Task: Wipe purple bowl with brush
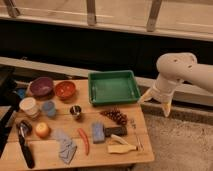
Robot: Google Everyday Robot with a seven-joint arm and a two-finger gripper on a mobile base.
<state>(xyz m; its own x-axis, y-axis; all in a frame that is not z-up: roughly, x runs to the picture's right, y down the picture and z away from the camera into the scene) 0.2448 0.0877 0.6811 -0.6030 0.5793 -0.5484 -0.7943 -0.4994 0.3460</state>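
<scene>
The purple bowl [41, 86] sits at the back left of the wooden table, beside an orange-red bowl [65, 90]. The brush [25, 145], long and black, lies along the table's front left edge. My gripper [155, 102] hangs off the table's right side, past the green tray, fingers pointing down and spread apart, holding nothing. It is far from both the bowl and the brush.
A green tray [114, 87] stands at the back right. Across the table [140, 150] are a white cup [29, 106], small blue cup [48, 108], metal cup [76, 111], orange [42, 130], red chili [84, 141], grey cloth [65, 147], blue block-headed tool [100, 132] and yellow bananas [121, 147].
</scene>
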